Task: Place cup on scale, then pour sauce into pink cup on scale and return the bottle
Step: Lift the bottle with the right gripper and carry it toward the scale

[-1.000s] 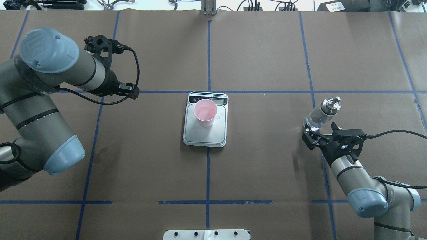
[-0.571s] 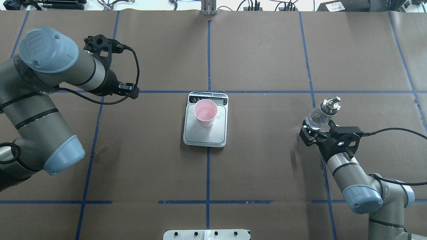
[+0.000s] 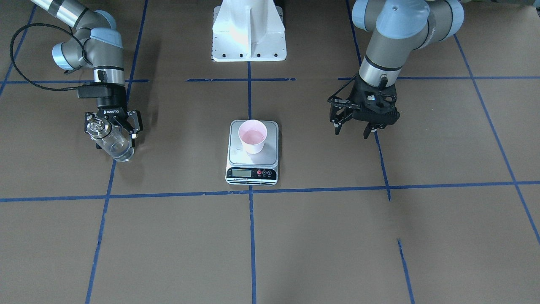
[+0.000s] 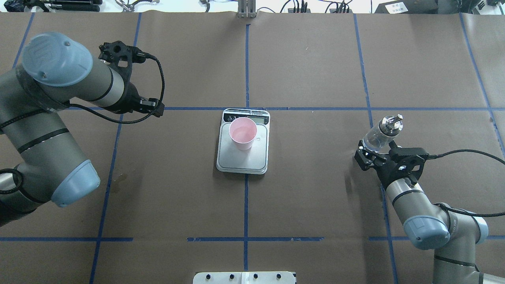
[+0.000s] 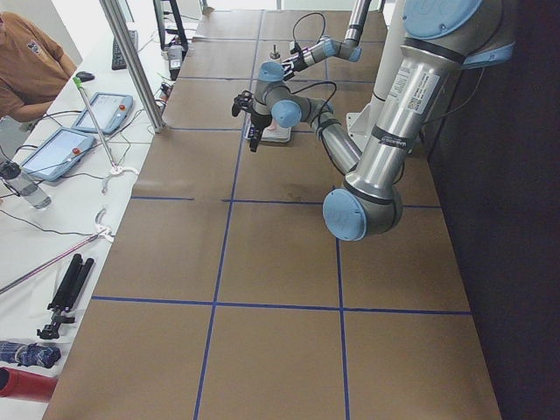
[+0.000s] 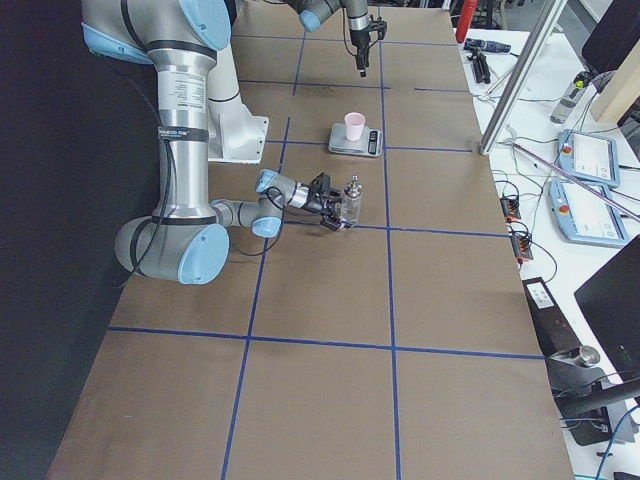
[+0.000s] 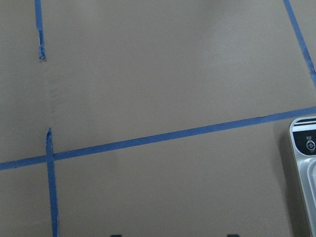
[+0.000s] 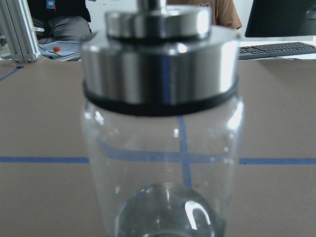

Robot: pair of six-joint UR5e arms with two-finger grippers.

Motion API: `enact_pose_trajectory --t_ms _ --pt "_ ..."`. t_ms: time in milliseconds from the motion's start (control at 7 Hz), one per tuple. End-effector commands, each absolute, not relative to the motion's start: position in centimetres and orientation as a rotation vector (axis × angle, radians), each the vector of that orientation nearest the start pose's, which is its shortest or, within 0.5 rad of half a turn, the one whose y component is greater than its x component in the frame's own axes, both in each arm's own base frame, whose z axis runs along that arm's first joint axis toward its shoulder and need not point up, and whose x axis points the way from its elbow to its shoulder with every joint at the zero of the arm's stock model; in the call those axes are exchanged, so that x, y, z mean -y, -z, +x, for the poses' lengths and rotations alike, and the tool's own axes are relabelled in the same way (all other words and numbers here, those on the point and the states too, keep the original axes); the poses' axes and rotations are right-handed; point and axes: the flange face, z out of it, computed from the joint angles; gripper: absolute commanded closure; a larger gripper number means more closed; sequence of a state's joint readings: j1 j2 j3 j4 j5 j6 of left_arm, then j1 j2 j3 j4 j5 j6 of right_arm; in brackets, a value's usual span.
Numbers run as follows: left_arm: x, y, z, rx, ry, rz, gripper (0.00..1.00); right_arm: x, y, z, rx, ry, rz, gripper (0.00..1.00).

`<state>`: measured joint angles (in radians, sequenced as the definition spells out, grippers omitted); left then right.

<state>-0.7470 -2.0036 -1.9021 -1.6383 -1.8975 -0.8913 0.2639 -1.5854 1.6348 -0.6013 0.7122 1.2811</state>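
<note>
Right end effector [image 4: 375, 150] straddling the glass bottle [image 4: 378, 136], grip impossible to tell; paper cup [image 4: 242, 133] already on kitchen scale [image 4: 242, 163], pour unconfirmed.

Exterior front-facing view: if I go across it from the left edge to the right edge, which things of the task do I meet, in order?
bottle → cup, standing on the scale → left gripper, open
</note>
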Motion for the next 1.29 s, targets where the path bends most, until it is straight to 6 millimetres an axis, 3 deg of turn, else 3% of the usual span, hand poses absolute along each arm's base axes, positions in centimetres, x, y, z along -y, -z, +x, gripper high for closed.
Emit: enact_pose_trajectory --t_ms 0,571,714,857,1143 --pt "48.06 -26.63 36.98 -0.825 -0.073 0.307 0.23 34.0 -50.87 -43.4 0.693 -0.4 1.031 0.01" --pt "48.03 -26.57 36.95 -0.826 -0.072 0.308 0.23 34.49 -51.15 -43.15 0.683 -0.404 1.035 0.02" --pt "48.04 -26.5 36.96 -0.826 -0.072 0.308 0.23 34.43 -51.12 -43.18 0.686 -0.406 1.035 0.1" --pt "48.03 -26.59 36.95 -0.825 -0.072 0.307 0.23 34.49 -51.25 -43.07 0.683 -0.407 1.037 0.37" --pt "48.03 -26.59 36.95 -0.825 -0.072 0.307 0.23 34.72 -51.52 -42.89 0.636 -0.353 1.063 0.71"
